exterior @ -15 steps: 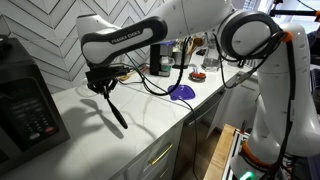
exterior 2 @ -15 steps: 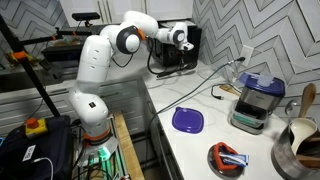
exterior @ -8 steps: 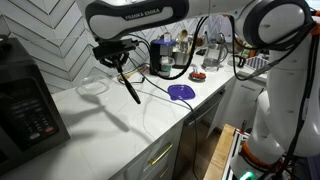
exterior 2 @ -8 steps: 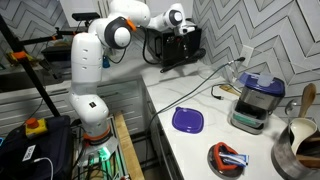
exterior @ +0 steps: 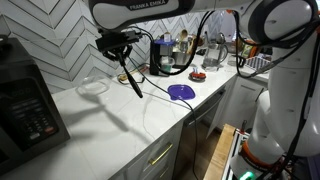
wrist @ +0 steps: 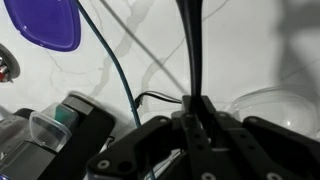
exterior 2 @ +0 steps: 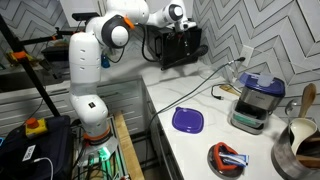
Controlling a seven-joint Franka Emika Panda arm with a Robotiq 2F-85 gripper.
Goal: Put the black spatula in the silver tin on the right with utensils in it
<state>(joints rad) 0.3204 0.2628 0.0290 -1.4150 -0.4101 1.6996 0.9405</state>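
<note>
My gripper (exterior: 120, 50) is shut on the black spatula (exterior: 132, 80) and holds it in the air, hanging tilted down over the white counter. In the wrist view the slim black handle (wrist: 190, 50) runs up from between my fingers (wrist: 197, 125). The silver tin (exterior 2: 296, 152) with utensils standing in it is at the near end of the counter in an exterior view; it also shows far back on the counter (exterior: 184, 58). In that first exterior view my gripper (exterior 2: 181, 16) is high up in front of the black microwave (exterior 2: 178, 47), far from the tin.
A purple lid (exterior: 181, 92) lies mid-counter, also in the wrist view (wrist: 45, 22). A clear glass lid (exterior: 92, 87) lies below the gripper. A coffee machine (exterior 2: 250, 105), a red bowl (exterior 2: 228, 158) and cables (wrist: 110, 70) are on the counter. The microwave (exterior: 25, 100) stands at one end.
My gripper has risen with the spatula, from just above the counter to well above it, and shifted a little toward the purple lid side.
</note>
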